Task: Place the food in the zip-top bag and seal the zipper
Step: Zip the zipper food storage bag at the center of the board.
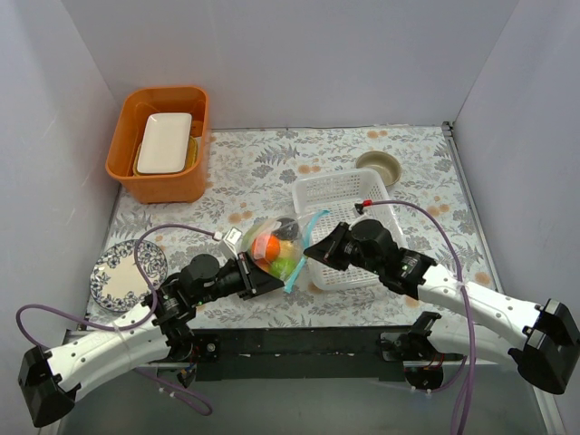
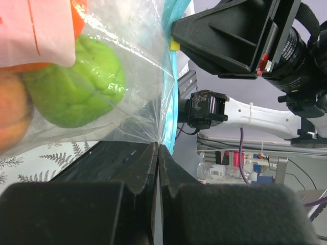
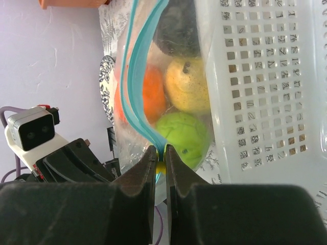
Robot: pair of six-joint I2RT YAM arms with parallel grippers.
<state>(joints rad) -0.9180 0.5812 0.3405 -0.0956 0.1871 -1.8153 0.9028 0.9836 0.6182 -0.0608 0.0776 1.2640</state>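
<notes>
The zip-top bag (image 1: 272, 243) lies between the arms, left of the white basket, and holds the food (image 1: 275, 250). The right wrist view shows a green piece (image 3: 184, 133), a yellow fruit (image 3: 187, 84), an orange (image 3: 151, 97) and a dark fruit (image 3: 176, 28) inside. The teal zipper (image 1: 308, 237) runs along the bag's right edge. My right gripper (image 1: 313, 250) is shut on the zipper (image 3: 137, 76), jaws about midway along it (image 3: 160, 151) by a small yellow slider. My left gripper (image 1: 265, 275) is shut on the bag's clear edge (image 2: 159, 145), beside the green piece (image 2: 82, 84).
A white perforated basket (image 1: 355, 186) stands right of the bag. An orange bin (image 1: 127, 168) holding a white tray sits at the back left. A patterned plate (image 1: 113, 276) lies front left, and a small bowl (image 1: 379, 165) sits at the back right.
</notes>
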